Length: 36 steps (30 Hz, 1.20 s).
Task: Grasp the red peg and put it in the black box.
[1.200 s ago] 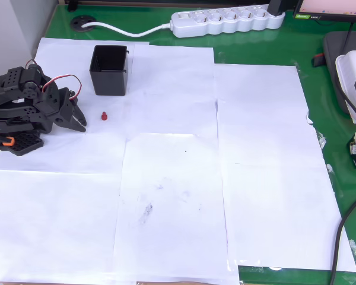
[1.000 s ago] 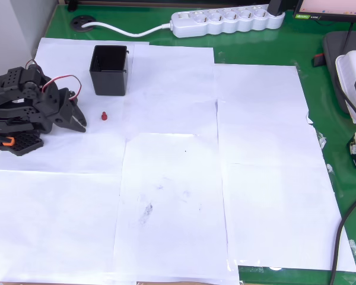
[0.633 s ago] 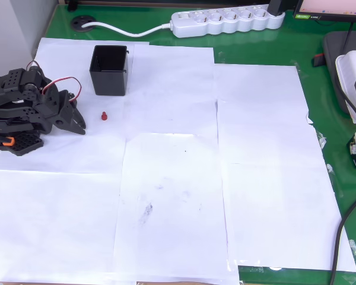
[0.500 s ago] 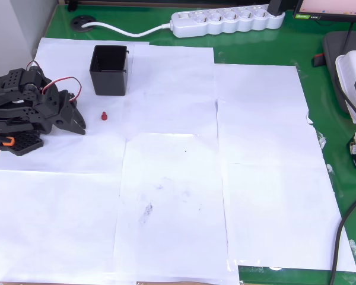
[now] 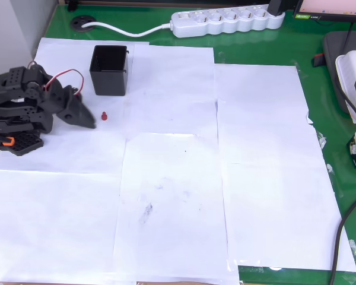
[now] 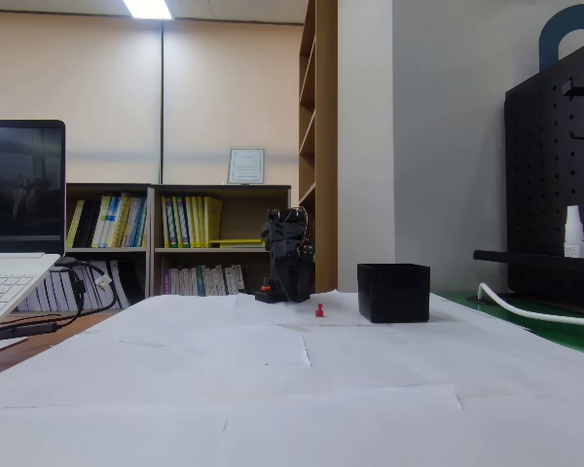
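The red peg [image 5: 104, 116] stands upright on white paper just below the black box [image 5: 110, 70], apart from it. In the fixed view the red peg [image 6: 319, 310] sits left of the black box [image 6: 394, 292]. My gripper [image 5: 90, 122] points right, its dark tip a short gap left of the peg and not touching it. From above the fingers read as one dark wedge, so their spacing is unclear. The black arm [image 6: 287, 255] stands behind the peg in the fixed view.
White paper sheets [image 5: 178, 178] cover a green table [image 5: 320, 119]. A white power strip [image 5: 225, 21] and its cable lie at the back. Devices and a cable sit along the right edge [image 5: 353, 89]. A laptop [image 6: 15, 224] stands at the left of the fixed view.
The gripper has swung forward and right, bringing its tip much closer to the red peg. The peg and the box have stayed where they were.
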Available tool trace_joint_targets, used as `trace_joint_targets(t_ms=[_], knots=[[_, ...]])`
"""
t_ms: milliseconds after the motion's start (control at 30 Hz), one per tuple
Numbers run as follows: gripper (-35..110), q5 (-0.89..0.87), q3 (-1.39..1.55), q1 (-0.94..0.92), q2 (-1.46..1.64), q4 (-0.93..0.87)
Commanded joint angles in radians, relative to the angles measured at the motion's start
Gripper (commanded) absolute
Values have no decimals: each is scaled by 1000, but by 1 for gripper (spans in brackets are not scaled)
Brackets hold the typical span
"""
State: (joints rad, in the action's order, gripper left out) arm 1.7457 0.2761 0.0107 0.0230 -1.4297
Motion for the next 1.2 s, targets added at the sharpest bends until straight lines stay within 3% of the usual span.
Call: trace_joint_targets(t_ms=[0, 233, 533, 900, 1167], knots=[[0, -8, 172, 11, 144, -87], [0, -44, 212, 67, 371, -40], [0, -97, -23, 121, 319, 313], [0, -34, 15, 195, 474, 331], [0, -141, 17, 313, 497, 417]])
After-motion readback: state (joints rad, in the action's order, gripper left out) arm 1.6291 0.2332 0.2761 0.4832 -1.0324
